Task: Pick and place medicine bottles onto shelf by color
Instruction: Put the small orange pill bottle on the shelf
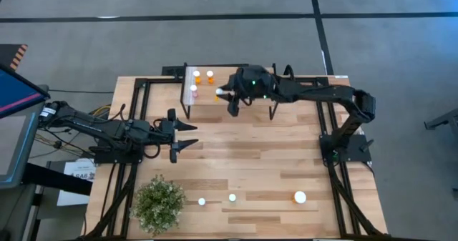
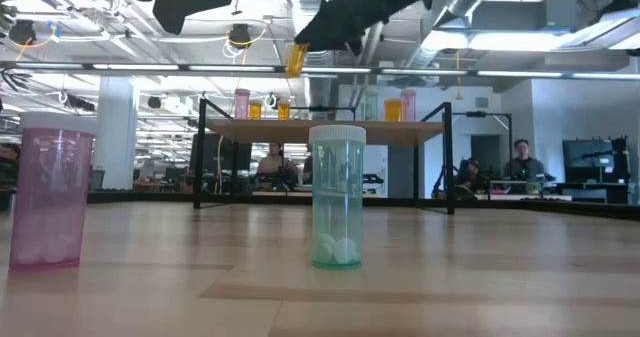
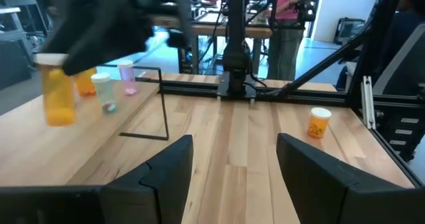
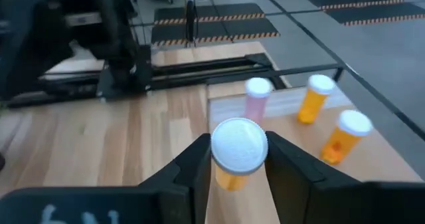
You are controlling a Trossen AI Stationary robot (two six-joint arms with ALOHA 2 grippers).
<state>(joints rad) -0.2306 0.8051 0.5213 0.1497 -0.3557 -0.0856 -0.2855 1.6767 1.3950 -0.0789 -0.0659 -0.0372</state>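
Observation:
The shelf (image 1: 236, 98) stands at the table's far middle. On its left end stand two orange medicine bottles (image 4: 313, 99) (image 4: 345, 139) and a pink one (image 4: 256, 98). My right gripper (image 1: 227, 96) hangs over the shelf's left part, shut on an orange white-capped bottle (image 3: 58, 91). Three more bottles stand near the table's front edge: a pink one (image 2: 50, 197), a pale green one (image 2: 336, 195) and an orange one (image 3: 319, 123). My left gripper (image 1: 189, 135) waits open over the table's left half, holding nothing. My right gripper pinches the orange bottle between its two fingers at the top, one finger on each side of the white cap (image 4: 239, 144). The fingers reach in from the table's right, slanting down. The bottle hangs below them, slightly tilted, its orange body (image 2: 295, 59) above the shelf's board.
A green bushy plant (image 1: 159, 204) stands at the near left corner. Black frame rails (image 1: 143, 91) run along the table's sides. Bare wood lies between the shelf and the front row of bottles. People sit in the room beyond the table.

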